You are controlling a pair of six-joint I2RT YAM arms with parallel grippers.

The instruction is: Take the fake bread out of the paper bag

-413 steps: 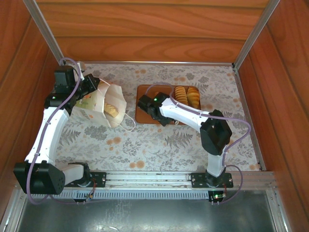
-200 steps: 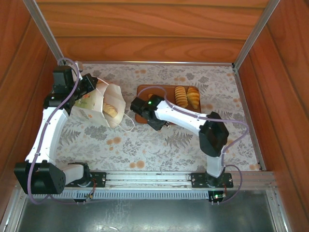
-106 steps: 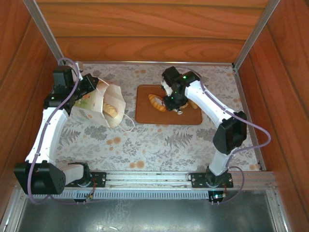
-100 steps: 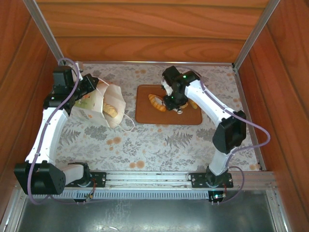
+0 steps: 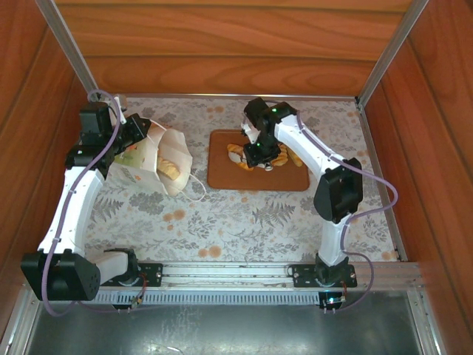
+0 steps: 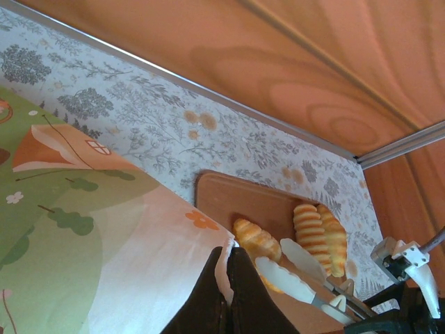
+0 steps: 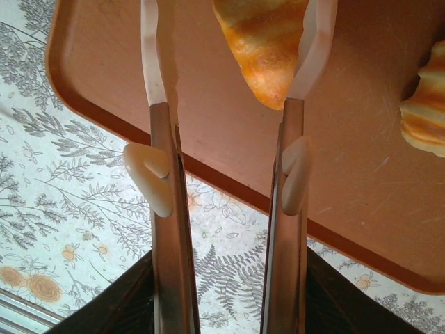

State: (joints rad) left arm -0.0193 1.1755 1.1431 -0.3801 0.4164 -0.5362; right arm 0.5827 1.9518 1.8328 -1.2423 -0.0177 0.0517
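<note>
Fake bread (image 5: pixel 171 168) lies in the tipped paper bag (image 5: pixel 144 161), whose rim the closed left gripper (image 6: pixel 226 278) pinches, while the half-open right gripper (image 7: pixel 238 28) straddles, unclamped, a croissant (image 7: pixel 264 42) on the brown tray (image 7: pixel 389 195).

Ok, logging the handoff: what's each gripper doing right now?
Left gripper: closed on the paper bag's edge.
Right gripper: open, straddling a bread piece.

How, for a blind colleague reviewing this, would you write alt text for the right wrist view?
The right gripper's open fingers straddle a pointed pastry lying on a brown tray. A ridged roll sits at the frame's right edge, and a floral tablecloth shows beyond the tray's rim.
</note>
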